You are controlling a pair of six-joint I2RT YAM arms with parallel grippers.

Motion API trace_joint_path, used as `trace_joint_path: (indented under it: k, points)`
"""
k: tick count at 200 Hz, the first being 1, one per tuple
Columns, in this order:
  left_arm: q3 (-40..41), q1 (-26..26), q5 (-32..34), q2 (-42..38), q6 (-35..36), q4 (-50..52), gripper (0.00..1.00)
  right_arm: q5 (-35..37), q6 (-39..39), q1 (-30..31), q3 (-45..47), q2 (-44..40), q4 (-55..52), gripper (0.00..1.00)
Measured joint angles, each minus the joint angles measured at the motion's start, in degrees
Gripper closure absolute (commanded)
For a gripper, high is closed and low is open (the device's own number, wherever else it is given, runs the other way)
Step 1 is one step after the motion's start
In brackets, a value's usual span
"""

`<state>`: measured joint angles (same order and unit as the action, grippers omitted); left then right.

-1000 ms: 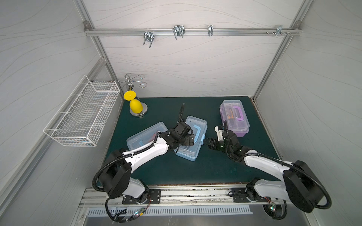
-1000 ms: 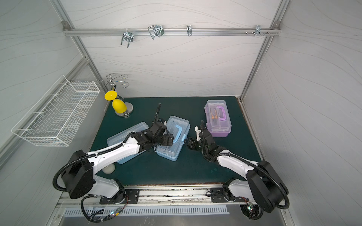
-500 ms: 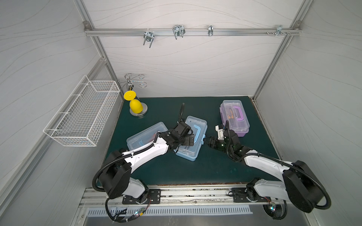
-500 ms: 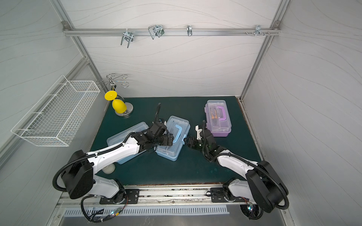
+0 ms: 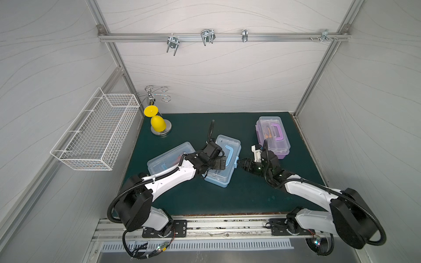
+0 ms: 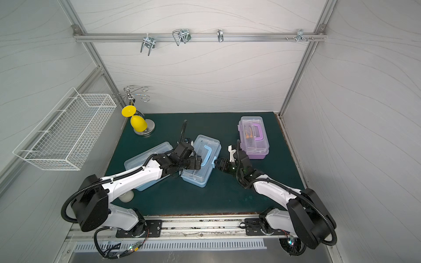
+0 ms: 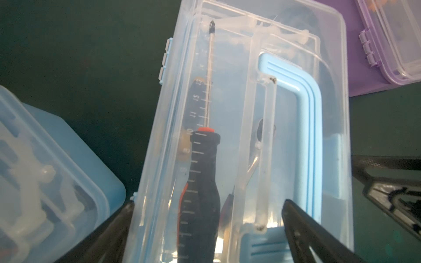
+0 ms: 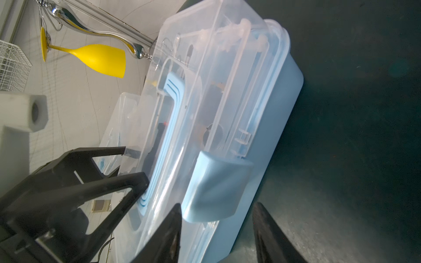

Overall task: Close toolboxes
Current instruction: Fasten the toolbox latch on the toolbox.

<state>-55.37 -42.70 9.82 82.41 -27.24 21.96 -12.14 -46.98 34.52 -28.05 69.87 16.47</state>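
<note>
**Closing in on the middle toolbox latch**

My left arm (image 5: 173, 177) covers much of the left toolbox (image 5: 167, 157); its latch is hidden. My left fingers (image 5: 224, 164) rest spread wide on the clear lid of the middle toolbox (image 5: 224, 180). My right fingers (image 5: 239, 163), half open, have narrowed and risen slightly since a second ago, flanking its blue latch (image 8: 216, 189). The purple toolbox (image 5: 273, 136) stands apart, rightmost on the tabletop (image 5: 193, 200).

Overhead pair; wrists seemingly near toolbox (image 7: 227, 91)
</note>
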Motion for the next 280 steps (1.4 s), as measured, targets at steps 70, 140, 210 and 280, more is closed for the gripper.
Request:
trace_joint_path:
  k: [70, 140, 210, 280]
  points:
    - [0.0, 0.0, 0.0, 0.0, 0.0, 0.0, 0.01, -0.6, 0.2, -0.1, -4.1, 3.1, -1.1, 0.53]
    - [-0.3, 0.0, 0.0, 0.1, 0.2, 0.5, 0.01, -0.7, 0.3, -0.1, -5.2, 4.8, -3.1, 0.58]
    - [-0.4, 0.0, 0.0, 0.2, 0.2, 0.5, 0.01, -0.4, 0.3, -0.1, -3.6, 4.3, -3.7, 0.6]
    - [-0.4, 0.0, 0.0, 0.2, 0.2, 0.5, 0.01, -2.5, 0.3, -0.1, -3.4, 5.0, -1.5, 0.68]
